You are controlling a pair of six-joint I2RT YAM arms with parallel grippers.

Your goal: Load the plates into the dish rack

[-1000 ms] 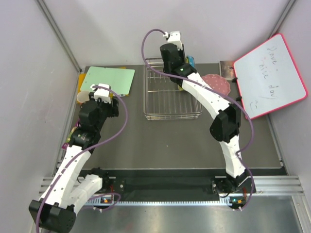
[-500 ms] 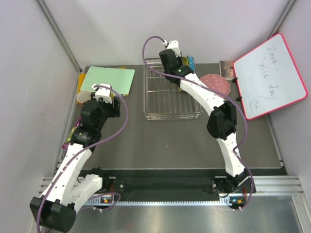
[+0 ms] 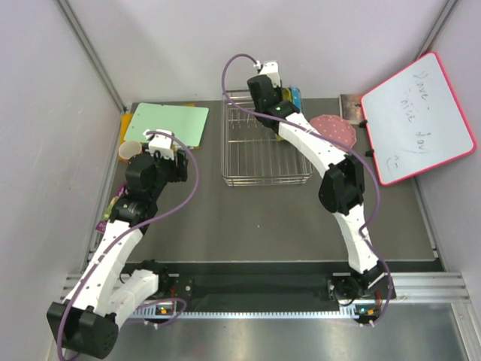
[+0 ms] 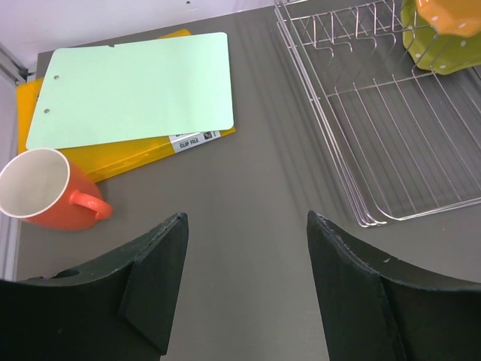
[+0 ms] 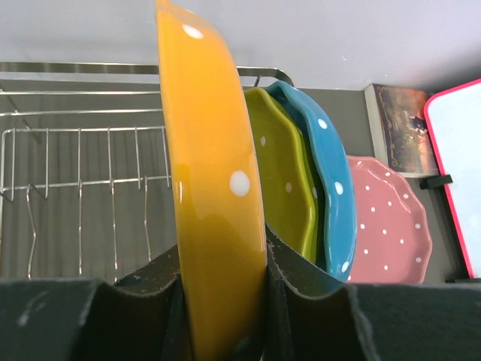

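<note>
Fingers (image 4: 150, 286) of the left gripper (image 4: 244, 226) stand wide apart with nothing between them, hanging over bare table (image 3: 248, 218) close to its left edge. Just beyond them, at that left edge, an orange cup (image 4: 41, 192) sits upright with its handle turned toward the middle. Farther on, in the far left corner, a green cutting board (image 4: 135, 90) lies flat on top of a yellow folder (image 4: 150, 154).

The dish rack (image 3: 255, 150) sits at the middle of the far edge. Over its far right end, the right gripper (image 5: 222, 263) has its two pads pressed on either face of the orange plate (image 5: 214, 195), which is held upright and edge-on. Whether its rim rests between the dividers cannot be told. Right beside it the yellow-green plate (image 5: 285, 173) and then the blue plate (image 5: 331, 195) stand upright in the rack. The pink plate (image 5: 387, 218) lies flat on the table just right of the rack, toward the far right corner, near a leaning whiteboard (image 3: 417, 116).
</note>
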